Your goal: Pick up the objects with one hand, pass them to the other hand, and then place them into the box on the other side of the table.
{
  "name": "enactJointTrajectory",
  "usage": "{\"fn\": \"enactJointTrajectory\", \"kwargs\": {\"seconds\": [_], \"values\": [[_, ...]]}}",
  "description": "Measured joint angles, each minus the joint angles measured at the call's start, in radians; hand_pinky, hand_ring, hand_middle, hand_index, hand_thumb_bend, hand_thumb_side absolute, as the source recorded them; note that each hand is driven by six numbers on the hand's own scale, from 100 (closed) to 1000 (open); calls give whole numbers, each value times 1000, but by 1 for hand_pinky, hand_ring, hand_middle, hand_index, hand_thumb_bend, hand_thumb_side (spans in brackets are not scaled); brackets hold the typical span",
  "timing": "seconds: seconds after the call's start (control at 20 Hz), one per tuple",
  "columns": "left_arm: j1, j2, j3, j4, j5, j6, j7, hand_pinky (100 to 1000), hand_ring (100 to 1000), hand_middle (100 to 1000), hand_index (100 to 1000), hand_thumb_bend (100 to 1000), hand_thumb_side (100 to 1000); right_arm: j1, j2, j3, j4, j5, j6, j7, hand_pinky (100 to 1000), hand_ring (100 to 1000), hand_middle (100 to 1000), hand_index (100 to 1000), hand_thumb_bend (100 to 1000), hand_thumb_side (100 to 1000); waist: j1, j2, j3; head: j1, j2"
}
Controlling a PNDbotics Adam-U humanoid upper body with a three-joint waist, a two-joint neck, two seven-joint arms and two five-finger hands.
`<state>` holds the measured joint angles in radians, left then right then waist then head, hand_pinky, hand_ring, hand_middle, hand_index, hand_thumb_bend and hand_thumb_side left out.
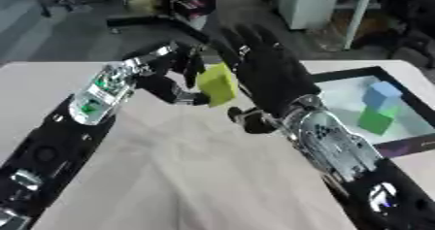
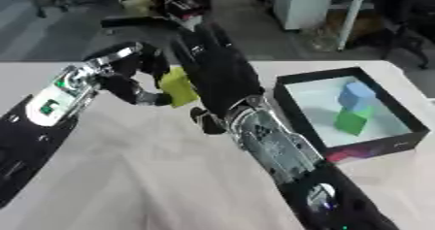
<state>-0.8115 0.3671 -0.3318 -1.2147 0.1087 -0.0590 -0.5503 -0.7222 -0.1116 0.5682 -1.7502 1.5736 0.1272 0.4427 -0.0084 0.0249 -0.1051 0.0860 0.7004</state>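
Left eye view shows the left hand (image 1: pixel 174 76) clamped on the yellow-green block (image 1: pixel 217 84) above the desk (image 1: pixel 187 175), the right hand (image 1: pixel 268 71) spread beside it, which should close before release.

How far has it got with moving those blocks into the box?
Two blocks, a blue block and a green block, already lie in the box on the right. A yellow block is in the left hand, held above the table beside the open right hand. Left: the handover, then putting it in the box.
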Motion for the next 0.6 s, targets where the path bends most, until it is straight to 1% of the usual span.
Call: {"fn": "enactJointTrajectory", "kwargs": {"seconds": [0.25, 0.4, 0.6], "values": [[-8, -12, -3, -7, 9, 5, -9, 475, 419, 364, 468, 435, 100, 0, 3, 6, 8, 6, 0, 0, 1000, 1000, 1000, 1000, 504, 260, 0, 0, 0, 0, 0], [-8, -17, -4, -10, 14, 8, -13, 474, 419, 363, 468, 432, 100, 0, 6, 6, 16, 8, 1, 4, 1000, 1000, 1000, 969, 439, 209, 0, 0, 0, 0, 0], [-11, -17, -6, -21, 19, 12, -16, 474, 419, 363, 468, 430, 100, 0, 6, 9, 24, 15, 0, 18, 1000, 1000, 1000, 922, 392, 164, 0, 0, 0, 0, 0]]}}
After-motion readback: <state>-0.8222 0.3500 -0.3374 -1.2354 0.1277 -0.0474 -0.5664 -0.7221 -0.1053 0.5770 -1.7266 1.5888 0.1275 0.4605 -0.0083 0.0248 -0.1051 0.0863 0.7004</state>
